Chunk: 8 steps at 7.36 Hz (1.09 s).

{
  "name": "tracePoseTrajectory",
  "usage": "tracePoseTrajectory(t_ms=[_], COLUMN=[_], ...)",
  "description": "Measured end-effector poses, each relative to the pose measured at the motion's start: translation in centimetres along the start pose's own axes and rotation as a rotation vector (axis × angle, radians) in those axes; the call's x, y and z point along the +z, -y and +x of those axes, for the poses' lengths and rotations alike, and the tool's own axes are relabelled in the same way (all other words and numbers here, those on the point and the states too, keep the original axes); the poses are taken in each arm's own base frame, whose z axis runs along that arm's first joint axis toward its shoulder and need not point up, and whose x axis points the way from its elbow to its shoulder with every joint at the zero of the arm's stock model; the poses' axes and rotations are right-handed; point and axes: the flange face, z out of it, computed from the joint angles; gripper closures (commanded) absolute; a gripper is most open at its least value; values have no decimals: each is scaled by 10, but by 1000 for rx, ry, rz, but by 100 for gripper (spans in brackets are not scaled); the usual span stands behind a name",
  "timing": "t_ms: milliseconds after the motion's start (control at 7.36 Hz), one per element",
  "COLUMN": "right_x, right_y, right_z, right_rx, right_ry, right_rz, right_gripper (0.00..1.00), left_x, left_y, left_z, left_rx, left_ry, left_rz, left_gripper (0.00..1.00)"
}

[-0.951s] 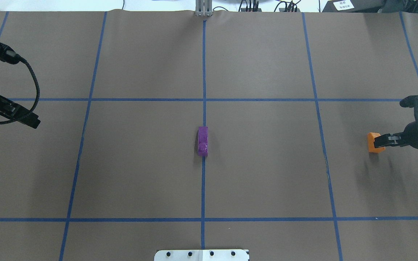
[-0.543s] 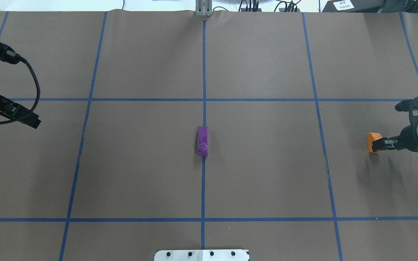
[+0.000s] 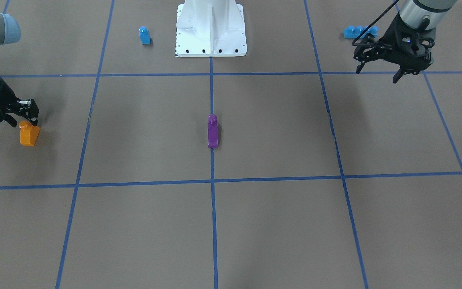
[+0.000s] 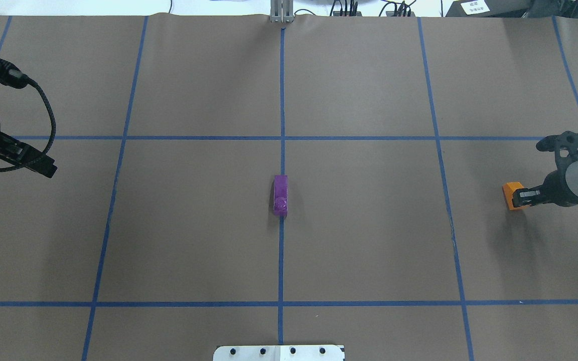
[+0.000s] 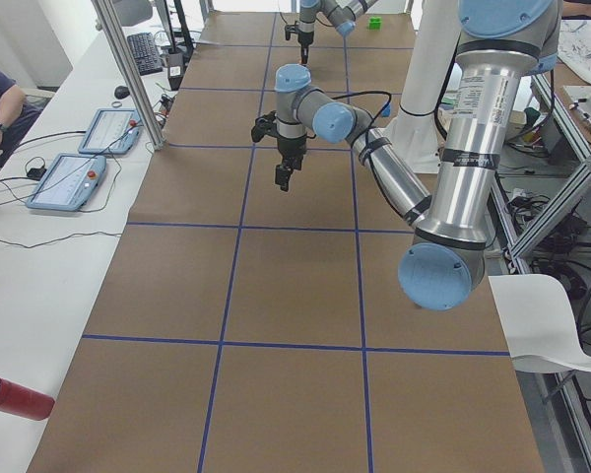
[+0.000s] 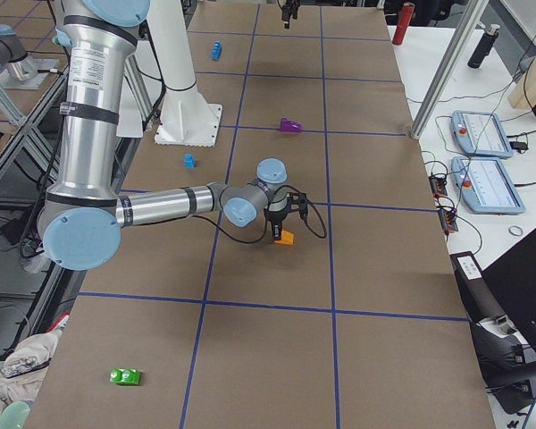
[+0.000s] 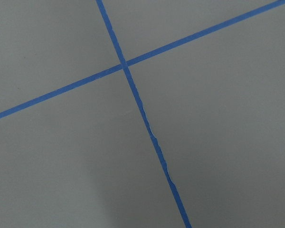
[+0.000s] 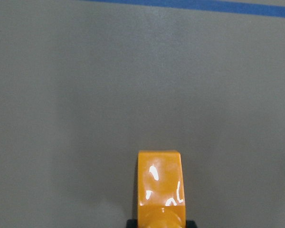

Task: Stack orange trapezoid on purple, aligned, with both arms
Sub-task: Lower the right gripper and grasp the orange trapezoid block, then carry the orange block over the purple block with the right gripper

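Observation:
The orange trapezoid [image 4: 509, 193] is at the far right of the table, and my right gripper [image 4: 518, 197] is closing on its stud end. In the front-facing view it [image 3: 27, 135] is just under that gripper [image 3: 25, 117]; I cannot tell whether it touches the table. It fills the bottom of the right wrist view [image 8: 159, 187]. The purple brick [image 4: 281, 195] lies on the centre tape line, alone, and also shows in the front-facing view [image 3: 212, 131]. My left gripper [image 3: 377, 74] is open and empty, high at the far left [image 4: 38, 164].
A white pedestal [image 3: 211, 28] stands at the robot's side of the table. A small blue brick [image 3: 144, 35] and a long blue brick [image 3: 359, 31] lie beside it. A green brick [image 6: 125, 376] lies far off on the right end.
My right gripper has come down a little to the orange trapezoid and is closing on it. The left arm and the purple brick have not moved.

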Motion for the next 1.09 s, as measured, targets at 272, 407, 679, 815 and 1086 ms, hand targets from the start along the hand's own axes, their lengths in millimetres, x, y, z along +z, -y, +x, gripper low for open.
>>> tracePoseTrajectory(t_ms=[272,407,679,815,1086], right_x=[2,1,-12,-24,-59], right_y=[2,2,5,9,37], right_z=[-1,-1,-13,-29,-91], right_rx=[-2,-3,-17,-28,-19], right_ry=[0,0,26,49,55], right_rz=[-1,0,14,19,0], right_gripper=[100,100,100,100,100], left_x=[0,0,-1,1,7], left_y=[0,0,0,-5,-27], left_z=[0,0,0,-3,-28], left_rx=[-4,-7,-7,-11,-45], left_ry=[0,0,-1,-4,1], left_rz=[1,1,1,-8,-45], left_gripper=[0,0,0,0,0])
